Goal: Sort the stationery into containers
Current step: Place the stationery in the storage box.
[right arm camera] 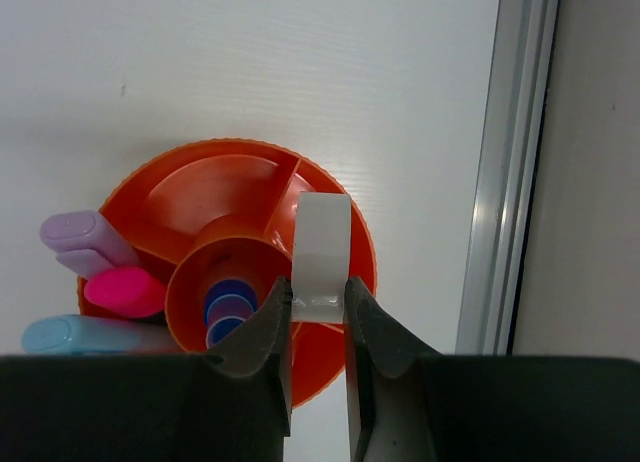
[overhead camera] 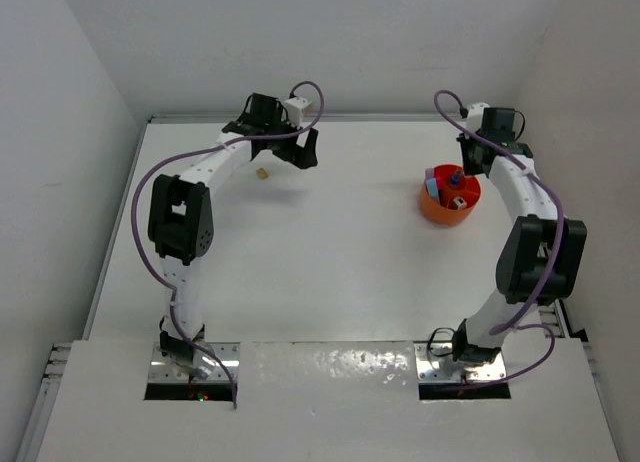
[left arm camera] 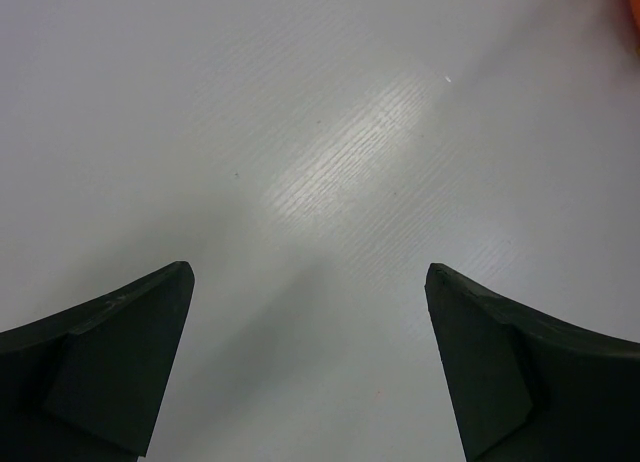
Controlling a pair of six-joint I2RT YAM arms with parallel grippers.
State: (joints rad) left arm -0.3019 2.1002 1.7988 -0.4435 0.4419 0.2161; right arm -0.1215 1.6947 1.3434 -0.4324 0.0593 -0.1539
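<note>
Worktop (overhead camera: 330, 262) — white, carrying all the items below.

Orange tub (right arm camera: 230, 177): round, with inner dividers and a centre well. It stands at the far right of the worktop, below the right hand.

Right hand (right arm camera: 318, 300): clenched on a white rectangular block (right arm camera: 322, 237), held on edge over the tub's right side. Whether the block touches the tub cannot be told.

Left hand (left arm camera: 308, 272): released, fingers spread wide over bare worktop at the back, left of centre, well apart from the tub.

Tub contents: light-blue highlighter (right arm camera: 70, 334), pink highlighter (right arm camera: 125, 292) and lilac highlighter (right arm camera: 80, 232) jut over the left rim. A blue-capped bottle (right arm camera: 228, 307) sits in the centre well.

Beige block (overhead camera: 260, 172) — lying on the worktop, near the left hand.
</note>
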